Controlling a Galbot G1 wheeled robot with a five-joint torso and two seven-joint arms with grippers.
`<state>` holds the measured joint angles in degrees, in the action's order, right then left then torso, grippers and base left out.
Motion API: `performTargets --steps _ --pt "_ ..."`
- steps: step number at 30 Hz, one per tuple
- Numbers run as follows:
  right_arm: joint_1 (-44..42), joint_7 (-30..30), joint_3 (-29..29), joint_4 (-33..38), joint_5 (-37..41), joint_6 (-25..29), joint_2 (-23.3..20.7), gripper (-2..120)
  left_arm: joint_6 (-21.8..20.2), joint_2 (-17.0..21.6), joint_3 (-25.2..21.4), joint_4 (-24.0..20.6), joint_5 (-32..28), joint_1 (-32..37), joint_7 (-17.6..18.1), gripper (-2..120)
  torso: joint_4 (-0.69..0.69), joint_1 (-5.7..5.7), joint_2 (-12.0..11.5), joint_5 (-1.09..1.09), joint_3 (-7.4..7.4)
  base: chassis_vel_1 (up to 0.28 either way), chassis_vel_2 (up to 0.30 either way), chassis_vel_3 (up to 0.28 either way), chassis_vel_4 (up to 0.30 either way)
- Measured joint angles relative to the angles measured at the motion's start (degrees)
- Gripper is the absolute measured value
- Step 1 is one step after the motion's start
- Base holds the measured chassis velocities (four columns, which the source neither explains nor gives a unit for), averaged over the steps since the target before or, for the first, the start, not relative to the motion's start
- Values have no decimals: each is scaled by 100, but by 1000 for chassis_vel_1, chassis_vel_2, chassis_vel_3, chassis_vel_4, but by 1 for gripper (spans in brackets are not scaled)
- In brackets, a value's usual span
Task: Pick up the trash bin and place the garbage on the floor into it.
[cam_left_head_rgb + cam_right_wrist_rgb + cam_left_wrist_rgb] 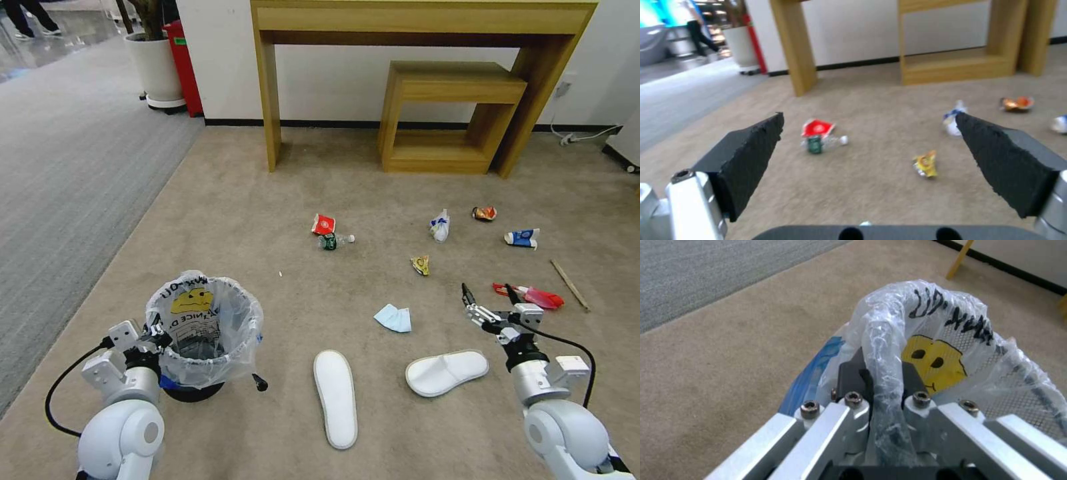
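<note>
The trash bin (pixel 203 330), dark blue with a clear printed bag and a yellow face (pixel 933 360), is at the near left on the beige floor (pixel 267 200). My left gripper (pixel 157 331) is shut on its bagged rim (pixel 882 373). My right gripper (pixel 486 289) hovers open at the near right, just left of a red packet (pixel 537 296). Two white slippers (pixel 335 397) (pixel 445 372) lie in front, with a pale blue tissue (pixel 393 318) beyond them. Farther off lie a red cup (pixel 323 224) (pixel 817 127), a bottle (pixel 335 241), a yellow wrapper (pixel 421 265) (pixel 925 164), a carton (pixel 522 238) and a stick (pixel 569 285).
A tall wooden console (pixel 427 20) with a lower wooden shelf (pixel 453 120) stands against the far wall. Grey striped carpet (pixel 67 167) runs along the left. A white planter (pixel 157 67) stands at the far left. A white-blue bag (pixel 440 226) and an orange wrapper (pixel 485 213) lie near the carton.
</note>
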<state>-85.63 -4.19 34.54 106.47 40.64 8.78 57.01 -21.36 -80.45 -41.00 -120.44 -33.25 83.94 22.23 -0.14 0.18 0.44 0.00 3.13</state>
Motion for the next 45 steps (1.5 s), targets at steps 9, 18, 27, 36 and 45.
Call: performTargets --steps 9,18,27,36,45 --pt "-134 -572 -376 -357 188 337 -315 100 27 1 -5 13 115 110 -2 3 0 0 0 0 0 0 0 0 0" --pt "-161 -691 -1027 -844 573 324 -415 100 103 -10 -92 -39 215 317 -4 3 0 0 0 0 0 0 0 0 0" --pt "10 -961 -1786 -1472 1004 377 -491 99 155 -69 -140 -70 242 354 -8 3 0 0 0 0 0 0 0 0 0" --pt "590 -1760 -2710 -2220 1766 346 -502 99 218 -158 -167 2 328 379 -9 3 0 0 0 -1 0 0 0 0 0" --pt "1247 -2458 -3372 -2795 2372 226 -542 96 276 -238 -183 68 415 387 -12 3 0 0 0 -1 0 0 0 0 0"
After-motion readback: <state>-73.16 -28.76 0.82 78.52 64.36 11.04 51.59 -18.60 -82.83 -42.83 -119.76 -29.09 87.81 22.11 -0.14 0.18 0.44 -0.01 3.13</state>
